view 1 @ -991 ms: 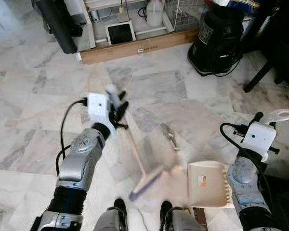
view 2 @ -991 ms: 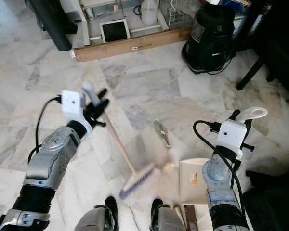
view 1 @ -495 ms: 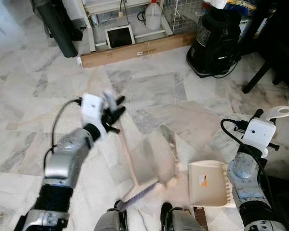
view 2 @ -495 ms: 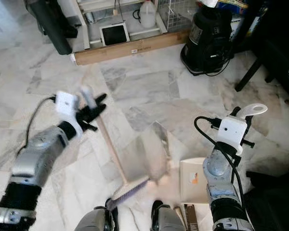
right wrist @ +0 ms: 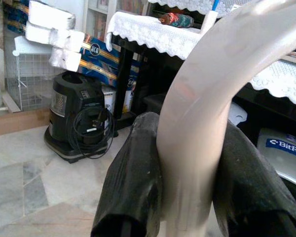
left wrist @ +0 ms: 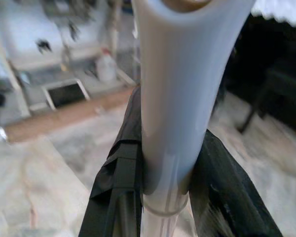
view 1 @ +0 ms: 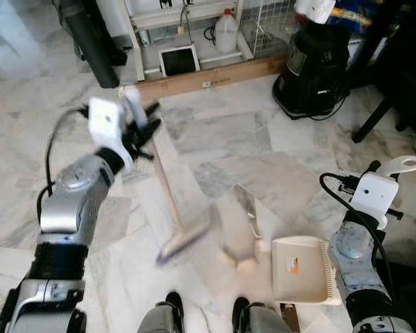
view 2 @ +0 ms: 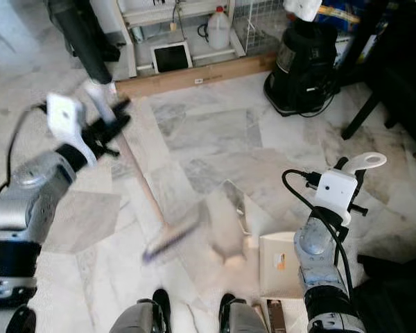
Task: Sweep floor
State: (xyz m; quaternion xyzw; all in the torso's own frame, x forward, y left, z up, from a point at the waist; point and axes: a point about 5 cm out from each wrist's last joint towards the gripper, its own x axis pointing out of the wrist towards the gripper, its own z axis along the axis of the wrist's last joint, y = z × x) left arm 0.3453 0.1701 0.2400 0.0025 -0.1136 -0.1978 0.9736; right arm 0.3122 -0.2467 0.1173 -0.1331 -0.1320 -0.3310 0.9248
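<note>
Around: black vacuum [view 1: 317, 59], cardboard box [view 1: 208, 71] beyond marble floor [view 1: 222, 132] | left end effector [view 1: 133, 128] raised, clamped on broom [view 1: 168, 201], head blurred near feet | right end effector [view 1: 383, 182] gripping dustpan [view 1: 301, 270] handle, pan flat on floor.

Silver arms [view 1: 73, 201]; black cables [view 1: 331, 191]

A black vacuum cleaner [view 1: 317, 66] with a coiled cord stands beside a white wire rack [view 1: 267, 26], near a plastic jug [view 1: 226, 35] and a long cardboard box [view 1: 208, 77].
</note>
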